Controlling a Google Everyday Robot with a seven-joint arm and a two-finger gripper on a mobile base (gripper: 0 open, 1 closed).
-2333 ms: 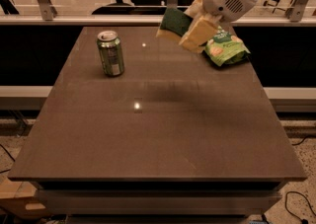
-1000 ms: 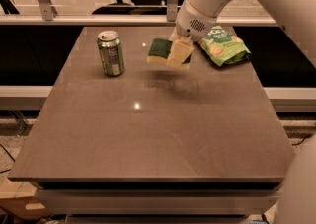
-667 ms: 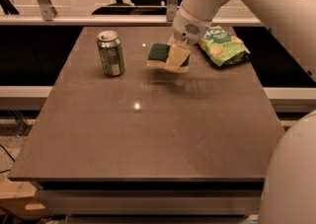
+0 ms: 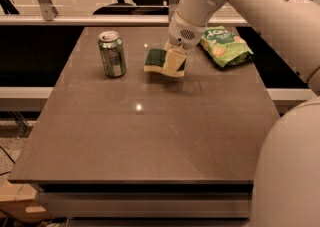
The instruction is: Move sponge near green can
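Note:
The sponge (image 4: 156, 60), dark green on top with a pale yellow base, is at the table's far middle, just right of the green can (image 4: 111, 53). The can stands upright at the far left with its silver top showing. My gripper (image 4: 173, 62) reaches down from the white arm at the upper right and is shut on the sponge's right end, with a pale finger (image 4: 173, 63) across it. The sponge is at or just above the table top; I cannot tell whether it touches. A short gap lies between sponge and can.
A crinkly green snack bag (image 4: 224, 46) lies at the far right of the brown table (image 4: 150, 136). My white arm fills the upper right and right edge. Office chairs and a glass partition stand behind the table.
My gripper has carried the sponge from above the snack bag leftward and down, closer to the can. The can and bag have not moved.

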